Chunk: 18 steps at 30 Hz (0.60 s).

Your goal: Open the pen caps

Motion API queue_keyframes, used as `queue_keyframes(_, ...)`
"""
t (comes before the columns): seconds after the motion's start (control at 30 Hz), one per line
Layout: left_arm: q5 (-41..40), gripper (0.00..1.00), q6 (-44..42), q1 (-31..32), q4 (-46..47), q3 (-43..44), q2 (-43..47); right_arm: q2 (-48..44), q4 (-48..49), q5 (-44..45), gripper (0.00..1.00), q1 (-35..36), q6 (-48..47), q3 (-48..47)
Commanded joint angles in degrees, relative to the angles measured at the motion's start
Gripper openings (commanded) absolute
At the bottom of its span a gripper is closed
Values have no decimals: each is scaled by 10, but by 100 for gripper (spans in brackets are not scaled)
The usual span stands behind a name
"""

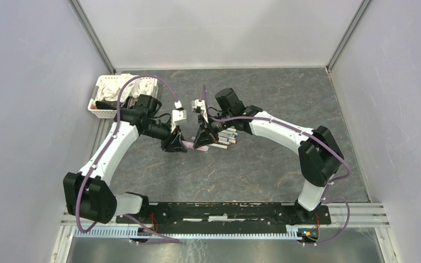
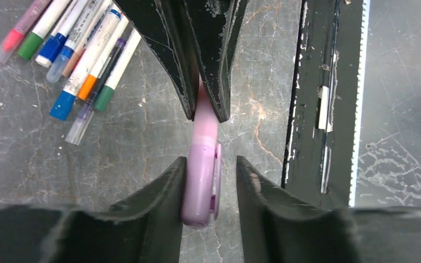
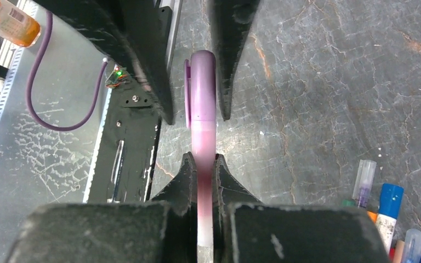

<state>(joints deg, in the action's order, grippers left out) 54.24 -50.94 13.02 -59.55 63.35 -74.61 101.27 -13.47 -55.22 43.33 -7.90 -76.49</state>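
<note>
A wide pink-purple pen (image 3: 203,139) is held level above the table between my two grippers. My right gripper (image 3: 203,159) is shut on its pink barrel. Its lilac cap (image 2: 200,181), with a clip on the side, is on the pen and sits between the jaws of my left gripper (image 2: 212,164). One left finger touches the cap; the other stands a little apart from it. In the top view the left gripper (image 1: 178,145) and the right gripper (image 1: 200,143) meet tip to tip at mid-table. Several other pens (image 2: 82,60) lie in a pile with coloured caps on.
The pen pile (image 1: 227,137) lies just right of the grippers. A white basket of cloths (image 1: 109,96) stands at the back left. The black base rail (image 2: 312,98) runs along the near edge. An orange bottle (image 3: 5,19) stands beyond the table.
</note>
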Motion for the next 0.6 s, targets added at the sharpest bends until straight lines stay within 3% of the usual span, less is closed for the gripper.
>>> queue_keyframes(0.0, 19, 33, -50, 7, -27, 2, 17, 14, -8, -26, 0, -3, 0, -40)
queue_keyframes(0.07, 20, 21, -54, 8, -28, 1, 20, 22, -18, -31, 0, -2, 0, -52)
queue_keyframes(0.17, 28, 17, -49, 10, -24, -1, 24, 30, -21, -37, 5, 0, 7, -62)
queue_keyframes(0.2, 33, 15, -47, 10, -22, -2, 24, 31, -19, -37, 12, -1, 10, -62)
queue_keyframes(0.27, 37, 8, -23, 10, -9, -5, 27, 31, -17, -34, 43, -1, 13, -58)
queue_keyframes(0.33, 40, 4, 13, 10, 17, -9, 30, 26, -1, -31, 52, 0, 20, -40)
queue_keyframes(0.43, 53, 4, 68, 10, 51, -24, 39, 4, 62, -14, 50, 0, 53, 16)
queue_keyframes(0.57, 64, 4, 114, 10, 66, -43, 53, -22, 130, 17, 31, 0, 102, 56)
